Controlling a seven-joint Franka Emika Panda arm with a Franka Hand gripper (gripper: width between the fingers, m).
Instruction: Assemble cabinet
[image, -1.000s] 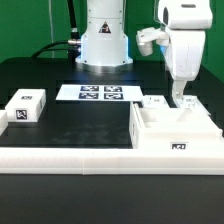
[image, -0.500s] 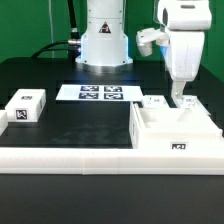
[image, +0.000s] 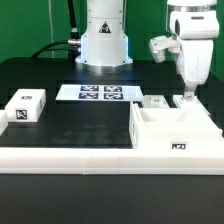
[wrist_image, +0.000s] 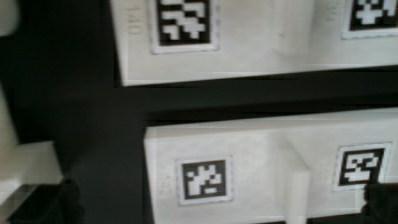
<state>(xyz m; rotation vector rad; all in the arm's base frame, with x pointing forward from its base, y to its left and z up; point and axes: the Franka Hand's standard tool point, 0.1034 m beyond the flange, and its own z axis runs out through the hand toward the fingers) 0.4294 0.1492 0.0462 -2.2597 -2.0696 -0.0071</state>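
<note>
— What did the cabinet (image: 175, 132) look like?
— It was a big white box with open square compartments on top and one small black tag on its near face. It sat just in front of the gripper (image: 186, 97), whose tips hung by its far edge.
— And the jaws?
— They were spread. The marker board (image: 100, 93) lay well off to their side.

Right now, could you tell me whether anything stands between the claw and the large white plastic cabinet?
A white tagged piece does. The claw is at the far rim of the large white plastic cabinet; another small white tagged block lies away on the exterior view's left.
</note>
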